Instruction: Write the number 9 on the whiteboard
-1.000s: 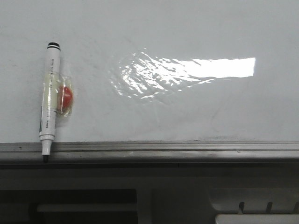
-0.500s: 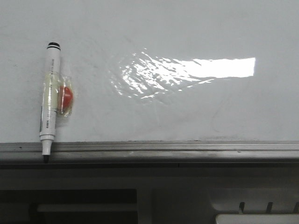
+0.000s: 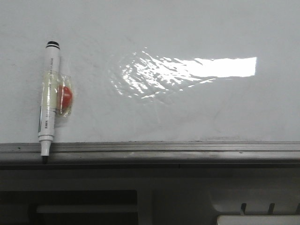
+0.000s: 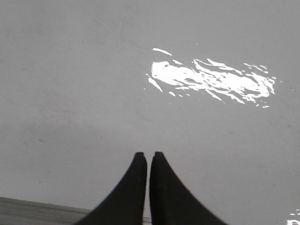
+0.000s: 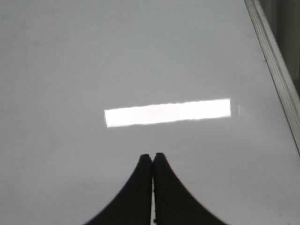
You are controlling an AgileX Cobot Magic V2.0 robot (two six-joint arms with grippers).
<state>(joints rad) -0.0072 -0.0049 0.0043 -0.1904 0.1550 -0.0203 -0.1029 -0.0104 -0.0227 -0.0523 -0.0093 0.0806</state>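
Observation:
The whiteboard fills the front view, glossy white with a bright glare patch and faint smudges; no number 9 shows on it. A white marker with a black tip lies at its left, tip over the grey edge rail, with a red blob taped to its side. Neither gripper appears in the front view. My left gripper hangs over bare whiteboard, fingers together with nothing between them. My right gripper is shut over bare whiteboard too, holding nothing.
Below the rail, a dark gap and grey structure run along the front. The board's metal edge crosses the right wrist view. A strip of the rail shows beside the left fingers.
The marker sits a few pixels further left in the picture than a second ago. Nothing else differs.

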